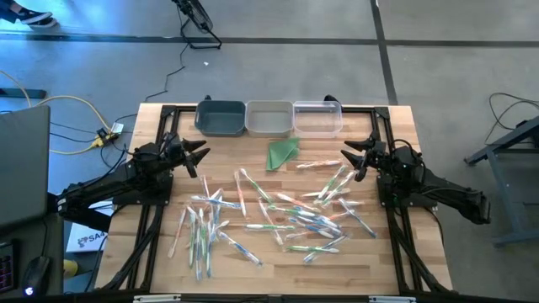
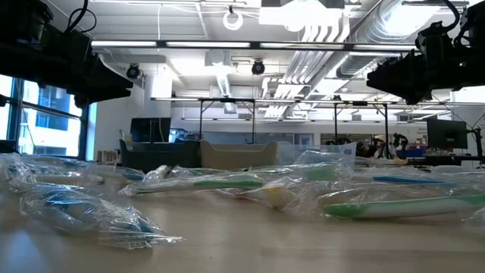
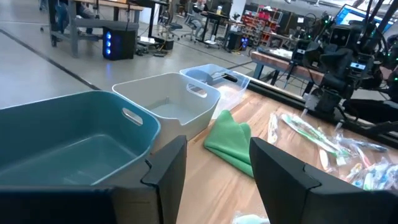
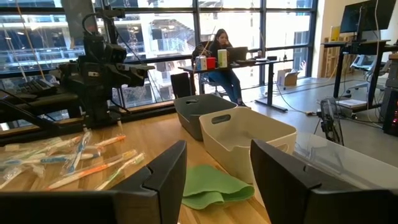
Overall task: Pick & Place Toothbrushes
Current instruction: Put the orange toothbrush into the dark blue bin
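Nearest the table's front edge, thin white and clear plastic toothbrushes with green, blue or pink-orange accents, many in clear wrappers, scattered between the two arms, long axes pointing every way. Both arms raised at the table's sides, above and behind the heap, so a first pick means reaching forward and down; left-hand cluster nearer the left gripper, denser right-hand spread nearer the right gripper. Fingers of both parted, nothing between them. Farther back, a folded green cloth triangle, just before the bins. At the far edge, side by side: dark teal plastic bin, pale grey plastic bin, clear plastic bin, apparently all without toothbrushes.
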Controlling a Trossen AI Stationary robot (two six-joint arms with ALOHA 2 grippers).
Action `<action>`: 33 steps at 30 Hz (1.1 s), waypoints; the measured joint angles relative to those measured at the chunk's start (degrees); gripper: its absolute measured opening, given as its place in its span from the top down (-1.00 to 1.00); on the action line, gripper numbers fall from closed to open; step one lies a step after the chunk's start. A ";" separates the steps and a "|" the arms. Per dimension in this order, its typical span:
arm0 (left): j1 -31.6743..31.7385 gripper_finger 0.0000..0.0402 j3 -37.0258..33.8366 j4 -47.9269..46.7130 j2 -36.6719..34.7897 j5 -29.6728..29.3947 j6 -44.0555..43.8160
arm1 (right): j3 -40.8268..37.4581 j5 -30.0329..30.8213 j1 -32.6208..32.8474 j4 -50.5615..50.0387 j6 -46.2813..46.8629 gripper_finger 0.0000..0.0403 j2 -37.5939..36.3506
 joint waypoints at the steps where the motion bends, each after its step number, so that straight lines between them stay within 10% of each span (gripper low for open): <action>1: 0.00 0.15 -0.02 -0.01 0.00 -0.01 0.00 | -0.02 0.07 0.00 0.00 0.00 0.15 -0.02; 33: 0.00 0.15 -0.02 0.08 0.00 -1.27 0.02 | -0.01 0.22 0.00 3.49 -0.50 0.15 0.00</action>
